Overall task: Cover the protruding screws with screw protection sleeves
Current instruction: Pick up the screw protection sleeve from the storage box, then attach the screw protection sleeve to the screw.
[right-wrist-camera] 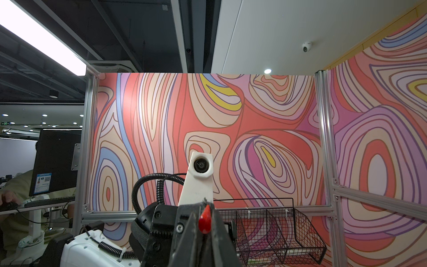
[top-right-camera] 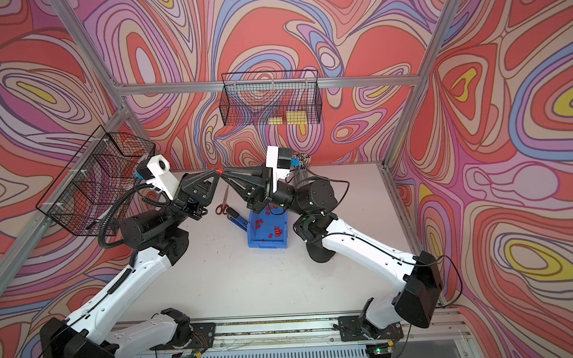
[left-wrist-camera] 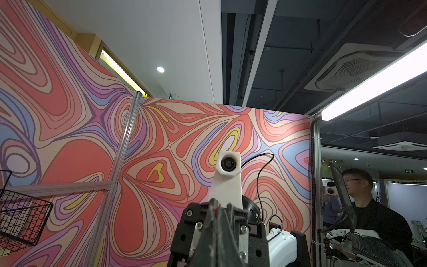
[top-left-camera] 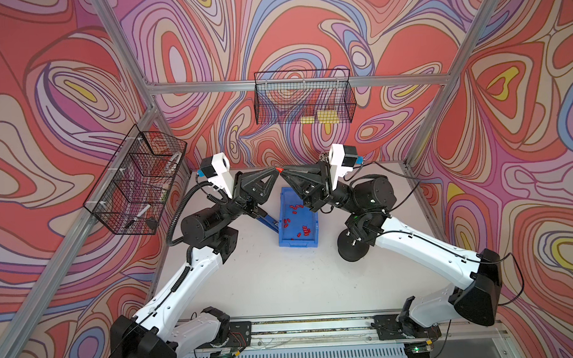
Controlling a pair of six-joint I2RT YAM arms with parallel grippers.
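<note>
**Tip to tip above the table**

And the left gripper (top-left-camera: 274,169) is clamped tight, a red sleeve (top-left-camera: 279,169) poking from its tip. The right gripper (top-left-camera: 284,172) is nose to nose with it, fingers (right-wrist-camera: 191,231) flanking that sleeve. Pinching or not, can't tell. Both are raised off the table (top-left-camera: 265,279) near the blue bin (top-left-camera: 297,244), where the other screw protection sleeves (top-left-camera: 306,231) lie scattered. The protruding screws (top-left-camera: 348,232) stand on their black base (top-left-camera: 346,253) beside the bin, partly hidden under the right arm.
</note>
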